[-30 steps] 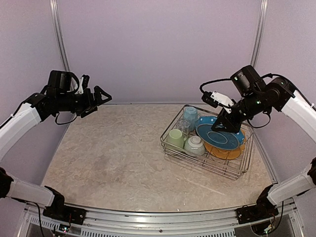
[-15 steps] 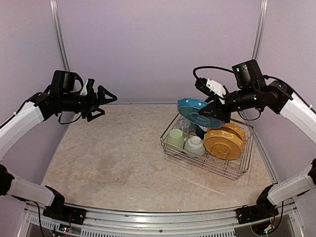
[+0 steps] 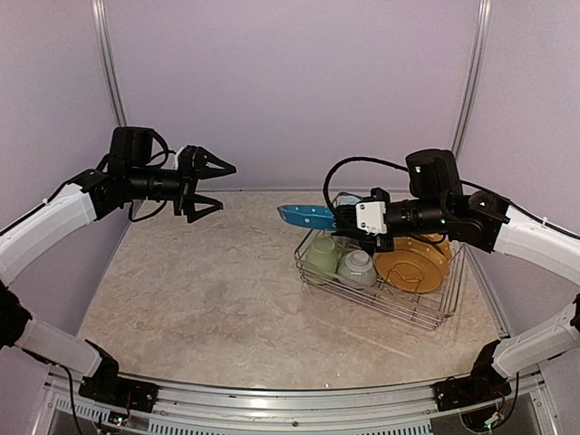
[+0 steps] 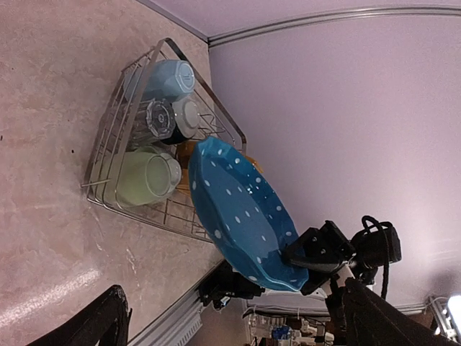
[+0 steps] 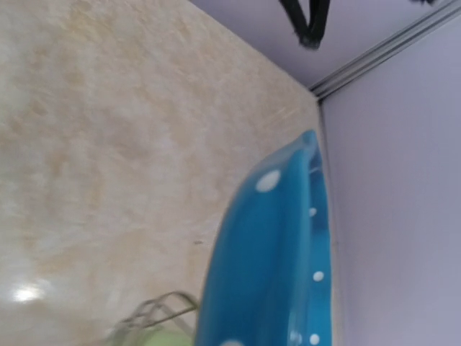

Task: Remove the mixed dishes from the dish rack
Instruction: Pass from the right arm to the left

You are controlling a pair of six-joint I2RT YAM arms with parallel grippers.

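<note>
Airborne blue speckled plate (image 3: 306, 216), dish rack (image 3: 385, 302) alongside

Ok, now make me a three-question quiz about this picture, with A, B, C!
1. Where is the blue speckled plate? A in the right gripper, in the air; B on the floor; C in a cupboard.
2. What colour are the plates in the dish rack? A red; B yellow; C black.
3. How is the left gripper? A open, empty; B shut on a spoon; C shut on a fork.
Answers: A, its fingers pinch the plate's rim; B, yellow plates stand in the wires; A, its fingers are spread, nothing between.
</note>
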